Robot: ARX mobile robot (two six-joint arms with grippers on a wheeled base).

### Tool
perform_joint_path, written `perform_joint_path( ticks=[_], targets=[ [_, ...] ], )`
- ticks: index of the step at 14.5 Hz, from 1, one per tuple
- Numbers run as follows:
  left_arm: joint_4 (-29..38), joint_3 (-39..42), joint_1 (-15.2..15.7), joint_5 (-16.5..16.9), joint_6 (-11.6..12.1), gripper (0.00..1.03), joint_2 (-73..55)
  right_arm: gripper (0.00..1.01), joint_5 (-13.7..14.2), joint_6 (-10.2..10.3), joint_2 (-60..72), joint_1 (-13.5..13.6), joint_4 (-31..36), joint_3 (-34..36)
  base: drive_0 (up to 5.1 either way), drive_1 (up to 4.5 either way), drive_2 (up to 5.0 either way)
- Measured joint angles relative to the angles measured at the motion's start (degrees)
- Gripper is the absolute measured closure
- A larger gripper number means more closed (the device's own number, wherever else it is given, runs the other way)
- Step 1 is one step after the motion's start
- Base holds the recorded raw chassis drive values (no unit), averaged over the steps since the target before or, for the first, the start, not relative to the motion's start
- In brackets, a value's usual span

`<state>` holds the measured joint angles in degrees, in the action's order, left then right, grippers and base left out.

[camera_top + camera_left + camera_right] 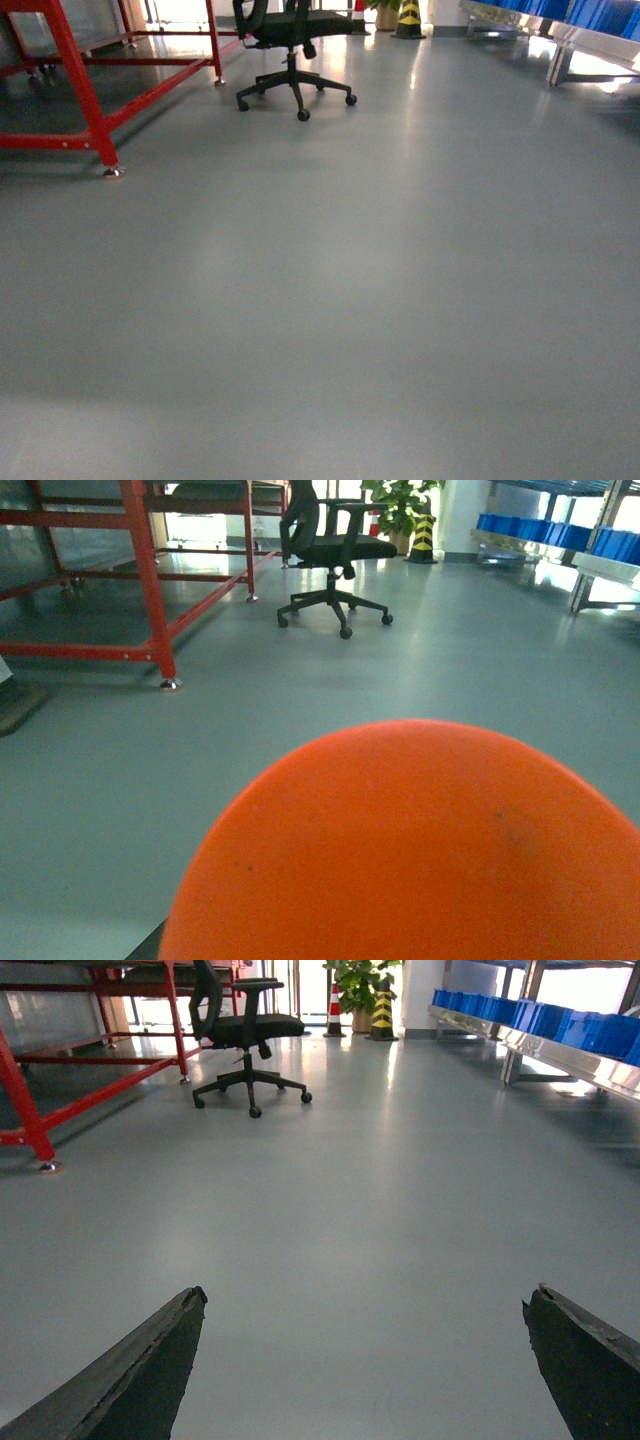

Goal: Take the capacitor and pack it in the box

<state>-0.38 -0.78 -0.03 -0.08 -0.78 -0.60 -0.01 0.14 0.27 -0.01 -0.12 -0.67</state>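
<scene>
A large smooth orange rounded body (410, 850), which I take for the capacitor, fills the lower half of the left wrist view. It hangs above the floor right where my left gripper's jaws are, and it hides the fingers except for a dark sliver (143, 948) at its lower left. My right gripper (367, 1300) is open above bare grey floor, its two dark fingertips (190, 1305) wide apart with nothing between them. The box is out of view. Neither gripper shows in the head view.
Grey floor (330, 300) stretches ahead. A red metal frame (85, 90) stands at the far left and a black office chair (292, 40) on castors at the back centre. Shelving with blue bins (560, 1025) runs along the right. A striped bollard (408, 18) and a potted plant (355, 980) stand at the back.
</scene>
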Motion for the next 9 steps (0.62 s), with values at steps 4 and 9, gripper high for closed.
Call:
perform_joint_path(
  ticks=[4, 9],
  targets=[
    [0.00, 0.00, 0.00, -0.04, 0.00, 0.60, 0.00, 0.03, 0.02, 0.00, 0.00, 0.00, 0.15, 0.00, -5.0, 2.43, 2.4],
    [0.02, 0.00, 0.00, 0.07, 0.02, 0.60, 0.00, 0.03, -0.02, 0.00, 0.00, 0.00, -0.04, 0.00, -5.0, 2.44, 2.4]
  ],
)
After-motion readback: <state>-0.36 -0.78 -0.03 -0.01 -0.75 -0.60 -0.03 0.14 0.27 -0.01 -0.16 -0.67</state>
